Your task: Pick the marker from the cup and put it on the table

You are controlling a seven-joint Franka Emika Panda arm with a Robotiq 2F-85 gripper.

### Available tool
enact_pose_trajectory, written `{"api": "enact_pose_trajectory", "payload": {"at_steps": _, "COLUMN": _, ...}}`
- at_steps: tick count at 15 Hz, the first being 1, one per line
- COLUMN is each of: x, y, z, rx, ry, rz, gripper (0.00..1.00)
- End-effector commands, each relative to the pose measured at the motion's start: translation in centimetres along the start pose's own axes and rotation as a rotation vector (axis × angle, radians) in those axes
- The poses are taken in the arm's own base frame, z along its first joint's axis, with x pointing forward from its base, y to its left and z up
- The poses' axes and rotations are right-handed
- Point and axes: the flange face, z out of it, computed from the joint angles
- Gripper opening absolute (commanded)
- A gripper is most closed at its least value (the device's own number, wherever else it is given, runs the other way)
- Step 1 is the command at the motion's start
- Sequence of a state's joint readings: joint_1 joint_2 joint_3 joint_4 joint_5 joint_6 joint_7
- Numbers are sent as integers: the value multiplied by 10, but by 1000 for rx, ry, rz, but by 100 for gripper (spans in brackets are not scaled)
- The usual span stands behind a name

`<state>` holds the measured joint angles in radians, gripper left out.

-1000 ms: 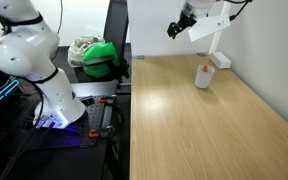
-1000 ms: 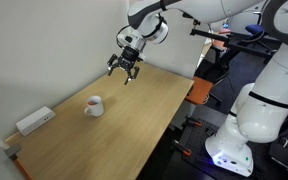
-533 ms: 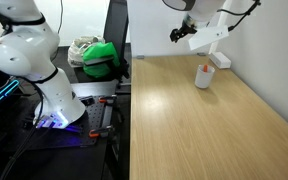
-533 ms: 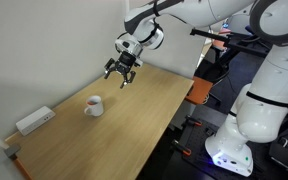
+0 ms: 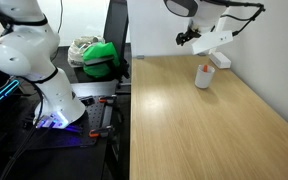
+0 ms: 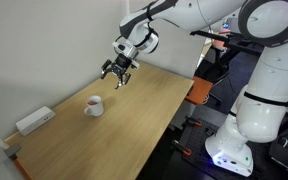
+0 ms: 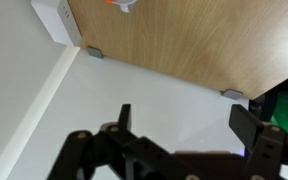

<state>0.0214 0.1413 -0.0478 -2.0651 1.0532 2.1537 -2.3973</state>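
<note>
In an exterior view, the small white cylindrical cup (image 5: pixel 203 77) stands on the pale wood-grain table (image 5: pixel 204 130). The thin orange-red marker (image 5: pixel 201 68) pokes out of its rim. The dark gripper (image 5: pixel 187 38) hangs above, well apart from the cup.

In an exterior view, the gripper (image 6: pixel 117 74) shows its fingers spread, empty, and the cup (image 6: pixel 94 106) sits near a flat white box (image 6: pixel 34 121).

In the wrist view, black fingers (image 7: pixel 124 115) stand parted, with the cup (image 7: pixel 127 4) at the top edge.
</note>
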Motion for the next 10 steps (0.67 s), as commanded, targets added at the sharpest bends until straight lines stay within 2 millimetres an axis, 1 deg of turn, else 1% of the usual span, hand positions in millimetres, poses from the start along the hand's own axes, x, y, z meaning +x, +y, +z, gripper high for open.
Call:
{"api": "enact_pose_trajectory", "payload": {"at_steps": 1, "x": -6, "y": 19, "z": 7, "rx": -72, "ry": -56, "rz": 36, "gripper": 100}}
{"api": "enact_pose_trajectory", "payload": {"at_steps": 5, "x": -17, "y": 31, "z": 27, "rx": -63, "ry": -67, "rz": 75, "gripper": 100}}
{"api": "enact_pose_trajectory", "payload": {"at_steps": 10, "x": -26, "y": 43, "z": 52, "rx": -18, "ry": -24, "rz": 106, "gripper": 100}}
